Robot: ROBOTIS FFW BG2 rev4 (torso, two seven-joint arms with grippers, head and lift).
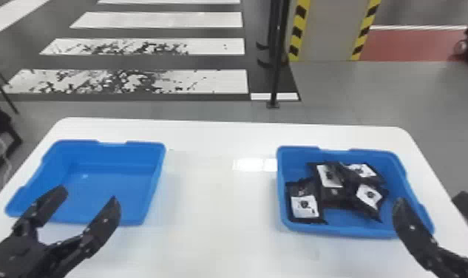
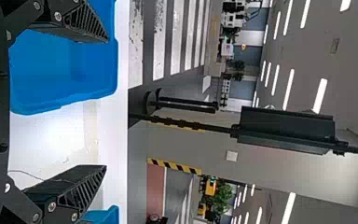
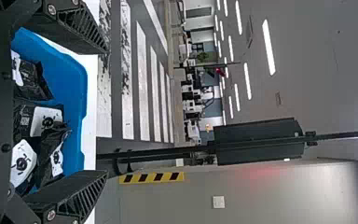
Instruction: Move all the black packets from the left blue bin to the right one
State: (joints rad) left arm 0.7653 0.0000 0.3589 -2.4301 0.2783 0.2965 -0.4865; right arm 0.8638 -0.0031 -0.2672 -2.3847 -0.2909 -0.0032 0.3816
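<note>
White table (image 1: 214, 214), striped grey floor (image 1: 162, 107) beyond

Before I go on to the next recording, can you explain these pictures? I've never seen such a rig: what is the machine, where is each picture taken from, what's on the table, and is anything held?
This is a two-armed robot; each black arm ends in an end effector with two flat fingers. The head view looks forward and down from its head. The other two come from cameras on its wrists and are turned sideways.

On the white table stand two blue bins. The left bin shows no packets inside; the right bin holds several black packets with white labels, lying in a heap.

The left end effector and the right end effector are both open, with nothing held between their fingers.
</note>
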